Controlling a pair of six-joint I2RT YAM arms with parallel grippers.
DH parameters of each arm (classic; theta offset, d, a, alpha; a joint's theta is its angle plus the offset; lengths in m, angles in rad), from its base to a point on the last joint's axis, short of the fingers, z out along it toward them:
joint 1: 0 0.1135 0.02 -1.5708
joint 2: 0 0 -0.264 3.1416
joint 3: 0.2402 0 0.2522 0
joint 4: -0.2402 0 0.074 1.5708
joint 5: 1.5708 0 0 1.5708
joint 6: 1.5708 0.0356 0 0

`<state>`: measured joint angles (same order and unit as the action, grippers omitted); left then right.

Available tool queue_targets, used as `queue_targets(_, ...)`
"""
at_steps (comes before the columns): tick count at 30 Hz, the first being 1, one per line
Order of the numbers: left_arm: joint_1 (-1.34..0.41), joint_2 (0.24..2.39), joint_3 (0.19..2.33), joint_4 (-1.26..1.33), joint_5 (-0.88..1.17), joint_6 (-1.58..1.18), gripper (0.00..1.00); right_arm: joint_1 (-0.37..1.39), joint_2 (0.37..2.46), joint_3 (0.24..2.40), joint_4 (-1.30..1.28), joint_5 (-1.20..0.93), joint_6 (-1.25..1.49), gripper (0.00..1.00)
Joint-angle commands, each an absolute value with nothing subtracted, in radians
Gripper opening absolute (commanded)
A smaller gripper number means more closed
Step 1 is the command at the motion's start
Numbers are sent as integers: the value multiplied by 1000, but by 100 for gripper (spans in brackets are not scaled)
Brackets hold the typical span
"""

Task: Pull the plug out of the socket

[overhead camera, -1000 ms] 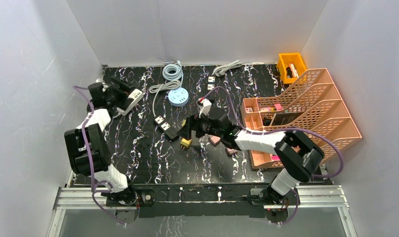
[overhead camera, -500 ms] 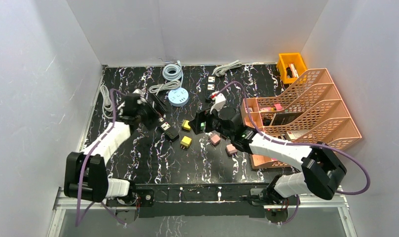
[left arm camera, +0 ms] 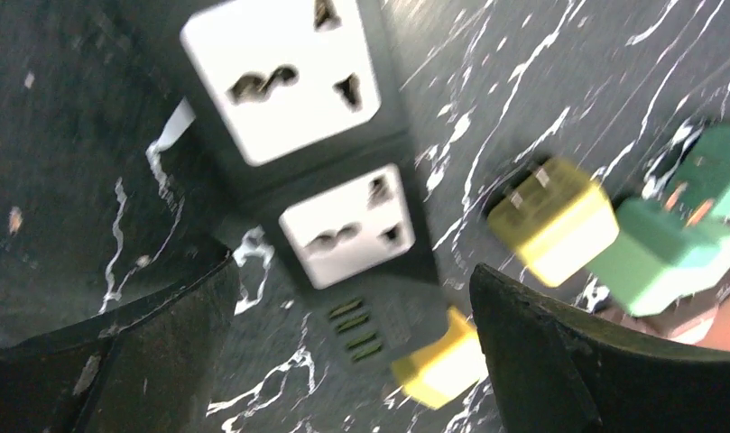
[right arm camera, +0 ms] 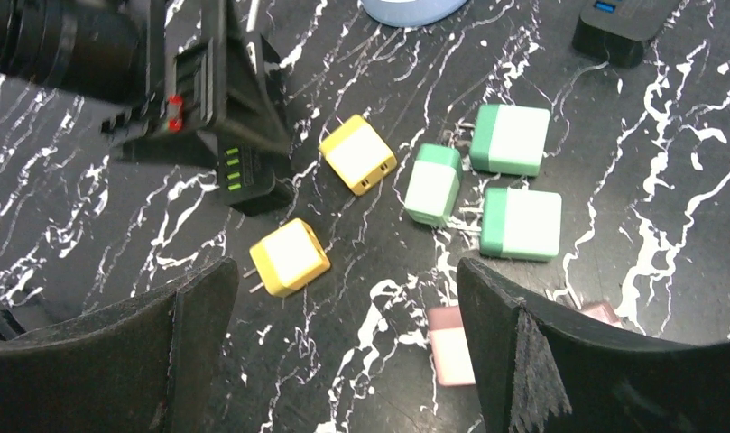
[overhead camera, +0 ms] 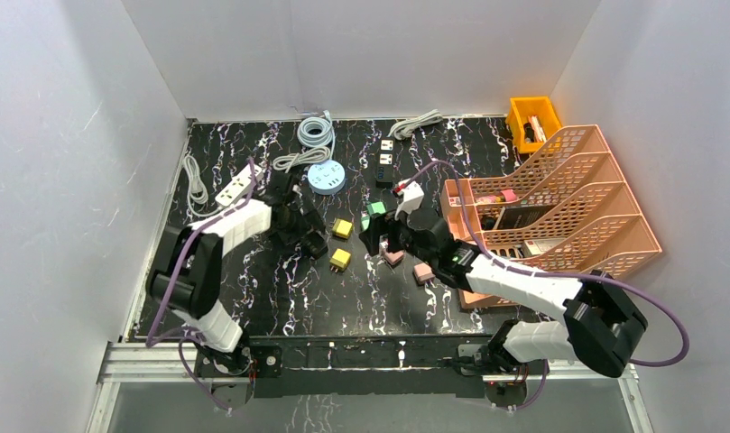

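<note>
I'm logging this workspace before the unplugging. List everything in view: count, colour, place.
black power strip: one, black with white sockets, left of centre
yellow plugs: two, yellow, beside the black power strip
green plugs: three, green, centre
pink plugs: two, pink, nearer centre
round socket hub: one, pale blue, far centre
white power strip: one, white, far left
second black power strip: one, black with white sockets, far centre
cables: three, grey-white, far side
file rack: one, salmon pink, right side
bin: one, orange-yellow, far right corner
table: one, black marbled
left pincer: one, black, open over the black power strip
right pincer: one, black, open above the loose plugs
</note>
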<state>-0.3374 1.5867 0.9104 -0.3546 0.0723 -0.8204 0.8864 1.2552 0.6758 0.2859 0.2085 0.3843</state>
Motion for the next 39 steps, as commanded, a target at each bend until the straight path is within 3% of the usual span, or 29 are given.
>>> queue_targets(1, -392, 1719, 1095, -544, -91, -880, 98, 886, 1204, 644, 305, 246, 361, 98)
queue_targets(4, -420, 1816, 1229, -714, -233, -995, 98, 886, 1190, 635, 302, 260, 349, 98)
queue_targets(9, -423, 2019, 1415, -992, -278, -1087, 97, 884, 1154, 615, 298, 284, 334, 98)
queue_targets(12, -423, 2070, 1382, -966, -224, -1101, 82, 884, 1132, 602, 295, 297, 326, 98)
queue_targets(14, -422, 2057, 1319, -913, -209, -1122, 60, 882, 1119, 595, 284, 307, 320, 98)
queue_targets(15, -421, 2042, 1290, -877, -206, -1121, 37, 882, 1111, 591, 279, 313, 316, 98)
queue_targets(16, -413, 2022, 1257, -837, -201, -1110, 4, 881, 1102, 587, 276, 319, 312, 98)
queue_targets(17, -400, 2001, 1226, -799, -192, -1100, 0, 880, 1095, 580, 274, 323, 309, 98)
queue_targets(25, -169, 1833, 1213, -752, -266, -803, 0, 877, 1068, 554, 269, 315, 302, 98)
queue_targets(28, -62, 1740, 1210, -682, -160, -639, 0, 877, 1068, 553, 274, 297, 302, 98)
queue_targets(37, 147, 1683, 1204, -657, -66, -612, 0, 874, 1074, 551, 288, 262, 298, 98)
queue_targets(38, 147, 1690, 1201, -648, -28, -605, 6, 874, 1077, 551, 289, 261, 298, 98)
queue_targets(39, 146, 1689, 1184, -621, 29, -589, 29, 874, 1080, 551, 290, 258, 298, 98)
